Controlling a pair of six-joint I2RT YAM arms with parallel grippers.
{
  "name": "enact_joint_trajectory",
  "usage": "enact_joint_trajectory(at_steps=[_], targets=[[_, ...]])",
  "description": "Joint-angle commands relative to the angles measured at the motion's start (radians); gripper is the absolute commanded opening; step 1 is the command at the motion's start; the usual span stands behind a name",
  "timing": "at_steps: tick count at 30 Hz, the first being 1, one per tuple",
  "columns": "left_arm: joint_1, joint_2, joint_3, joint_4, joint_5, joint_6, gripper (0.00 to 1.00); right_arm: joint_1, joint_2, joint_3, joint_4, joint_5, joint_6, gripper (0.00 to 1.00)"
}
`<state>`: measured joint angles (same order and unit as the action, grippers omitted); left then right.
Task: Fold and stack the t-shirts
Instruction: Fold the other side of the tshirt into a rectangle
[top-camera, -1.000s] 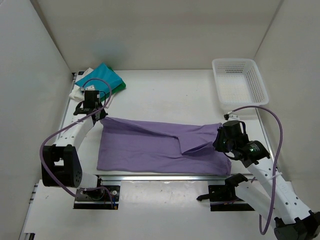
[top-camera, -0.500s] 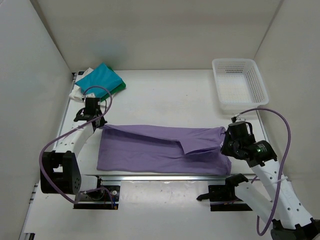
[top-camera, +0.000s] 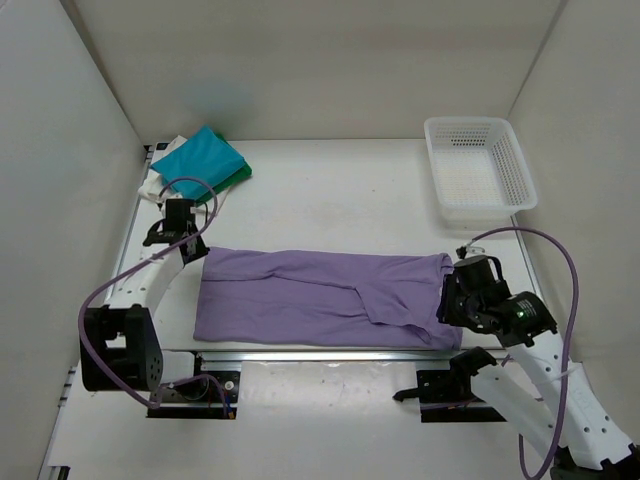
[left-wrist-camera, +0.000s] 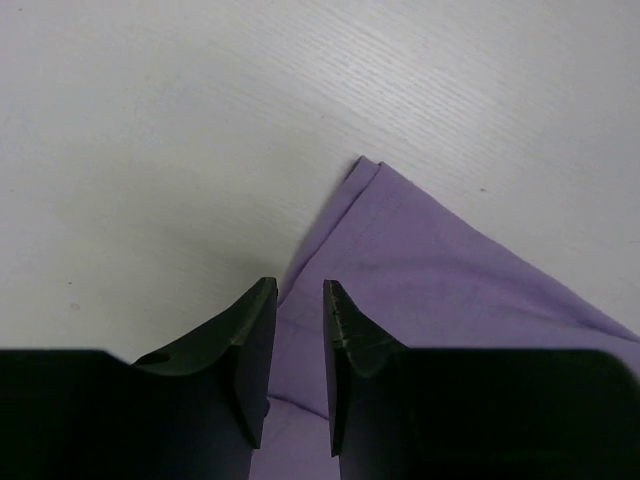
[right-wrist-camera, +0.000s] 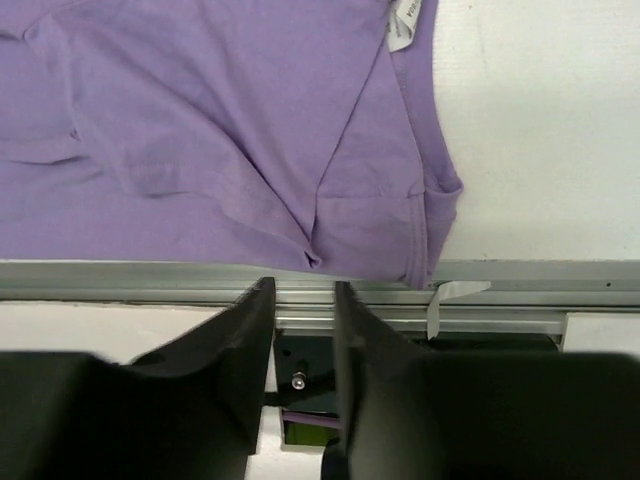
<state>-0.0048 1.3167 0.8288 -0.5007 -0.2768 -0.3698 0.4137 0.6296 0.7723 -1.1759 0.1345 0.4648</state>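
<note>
Top external: lavender t-shirt (top-camera: 320, 297) flat on table (top-camera: 340, 190)

The item lies as a long band along the near edge, between both arms. Folded shirts (top-camera: 198, 158), teal topmost, sit at the far left corner. Left gripper (left-wrist-camera: 298, 330) is over the shirt's corner, jaws slightly parted, gripping nothing. Right gripper (right-wrist-camera: 303, 320) is likewise parted and empty. Neck tag (right-wrist-camera: 402, 24): print unreadable.

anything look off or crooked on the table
The lavender t-shirt lies rumpled, a loose flap bunched toward its right end, and its near edge reaches onto the metal rail. The teal t-shirt sits askew over the white t-shirt and green t-shirt, far left.
</note>
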Motion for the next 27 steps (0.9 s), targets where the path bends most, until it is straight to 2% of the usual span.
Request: enact_joint_trajectory(at_steps=[1,2,3,4,5,6,8,13,15,17,21,23,24,27], targets=[[-0.018,-0.076,0.039,0.027,0.054,-0.037,0.36,0.016,0.030,0.025,0.085,0.031,0.015,0.23],[-0.027,-0.083,0.038,0.034,0.062,-0.044,0.37,-0.054,0.071,0.033,0.097,-0.030,-0.052,0.13],[-0.058,-0.089,0.036,0.037,0.068,-0.050,0.36,-0.184,0.114,0.041,0.125,-0.112,-0.131,0.00],[-0.064,-0.091,0.035,0.045,0.068,-0.049,0.37,-0.332,0.122,0.035,0.175,-0.184,-0.203,0.00],[-0.089,-0.089,0.023,0.047,0.070,-0.061,0.37,-0.398,0.125,0.038,0.202,-0.329,-0.250,0.00],[-0.106,-0.094,0.003,0.062,0.080,-0.070,0.37,-0.491,0.128,0.047,0.247,-0.398,-0.258,0.00],[-0.107,-0.083,-0.026,0.096,0.122,-0.086,0.39,-0.491,0.142,0.051,0.346,-0.363,-0.224,0.00],[-0.083,0.013,-0.060,0.134,0.269,-0.095,0.37,-0.219,0.189,-0.019,0.585,-0.254,-0.033,0.00],[-0.072,0.038,-0.082,0.149,0.286,-0.096,0.36,-0.182,0.221,-0.086,0.680,-0.249,0.021,0.00],[-0.054,0.052,-0.095,0.177,0.344,-0.110,0.38,-0.182,0.295,-0.119,0.774,-0.282,0.067,0.00],[-0.011,0.091,-0.122,0.194,0.415,-0.132,0.39,-0.148,0.380,-0.186,0.883,-0.190,0.124,0.00],[0.005,0.122,-0.134,0.206,0.471,-0.138,0.39,-0.186,0.406,-0.243,0.955,-0.210,0.169,0.00],[0.061,0.143,-0.141,0.212,0.487,-0.149,0.40,-0.206,0.415,-0.260,0.994,-0.225,0.191,0.00],[0.123,0.184,-0.151,0.205,0.521,-0.155,0.39,-0.210,0.473,-0.314,1.061,-0.219,0.231,0.00]])
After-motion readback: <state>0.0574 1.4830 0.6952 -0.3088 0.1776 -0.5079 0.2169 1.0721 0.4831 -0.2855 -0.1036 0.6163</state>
